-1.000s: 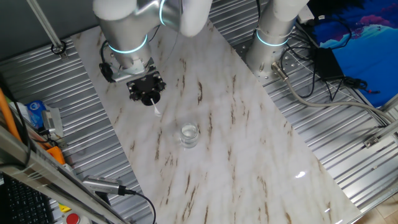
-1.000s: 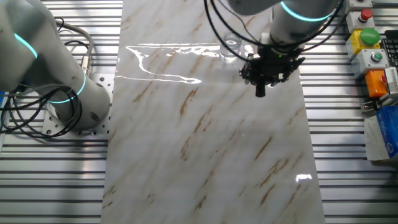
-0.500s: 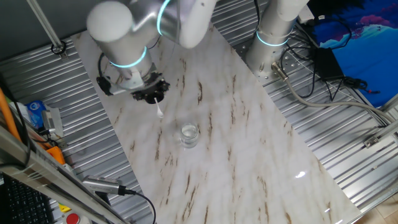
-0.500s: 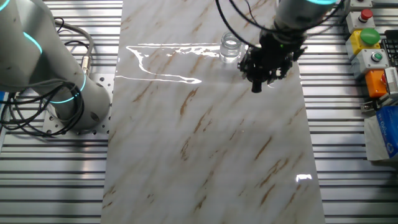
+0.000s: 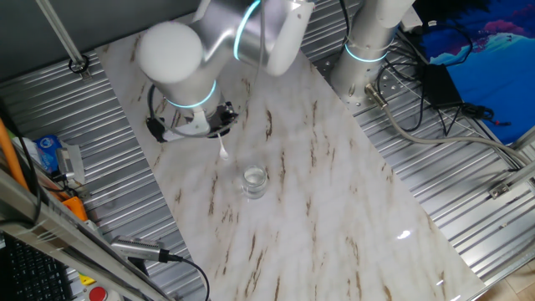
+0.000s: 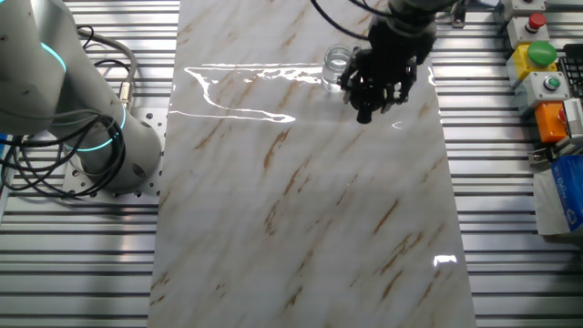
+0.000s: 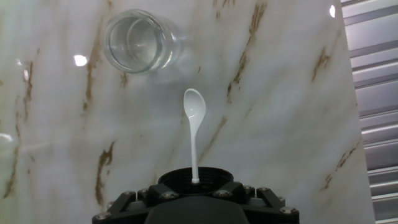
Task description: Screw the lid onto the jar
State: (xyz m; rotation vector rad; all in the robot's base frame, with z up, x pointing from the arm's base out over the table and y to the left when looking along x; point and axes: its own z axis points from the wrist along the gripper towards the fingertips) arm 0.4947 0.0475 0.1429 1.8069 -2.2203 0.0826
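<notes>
The jar (image 5: 254,181) is a small clear glass jar standing open on the marble board; it also shows in the other fixed view (image 6: 337,67) and at the upper left of the hand view (image 7: 138,40). My gripper (image 7: 196,190) is shut on the lid (image 7: 196,179), a round black threaded cap with a white spoon (image 7: 193,118) sticking out of its inside. In one fixed view the gripper (image 5: 216,130) hangs up and left of the jar, apart from it. In the other fixed view the gripper (image 6: 366,98) is just right of the jar.
The marble board (image 5: 326,201) lies on ribbed metal table tops. A second arm's base (image 6: 105,137) stands at the left with cables. A box with coloured buttons (image 6: 539,64) sits at the right edge.
The arm has carried the lid sideways toward the jar and the hand has tilted. The jar has not moved.
</notes>
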